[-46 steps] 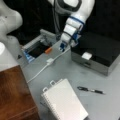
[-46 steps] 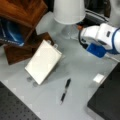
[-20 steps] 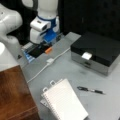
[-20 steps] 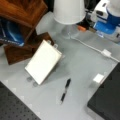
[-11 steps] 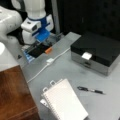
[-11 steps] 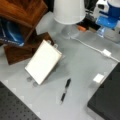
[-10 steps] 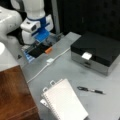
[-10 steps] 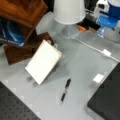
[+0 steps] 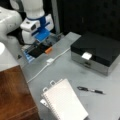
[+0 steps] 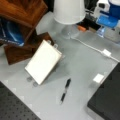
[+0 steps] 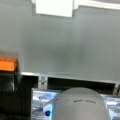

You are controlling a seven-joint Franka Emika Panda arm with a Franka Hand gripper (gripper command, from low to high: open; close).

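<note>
Gripper [image 9: 41, 41] hovers at the far left edge of the grey table [image 9: 75, 72] in a front view, over a dark tray [image 9: 37, 50] with an orange block [image 9: 48, 50] at its rim. Fingertips are hidden behind the blue wrist housing, so I cannot tell whether the pincer is parted or closed, or whether it holds anything. In a front view the blue housing appears at top right, and the gripper [image 10: 106, 23] is cut off by the frame edge.

Wrist view: orange block [image 11: 8, 64] at left, a white plug [image 11: 54, 7] on the grey surface at top, a rounded grey cylinder [image 11: 80, 103] filling the bottom.

White cable [image 9: 47, 63] runs across the table from near the tray. Spiral notebook [image 9: 65, 101] lies near the table's front edge, a pen [image 9: 90, 90] just beside it to the right. Black box [image 9: 96, 51] with a white tag stands at right, well apart from the gripper. White lamp [image 10: 68, 12] and wooden shelf [image 10: 22, 15] show in a front view.
</note>
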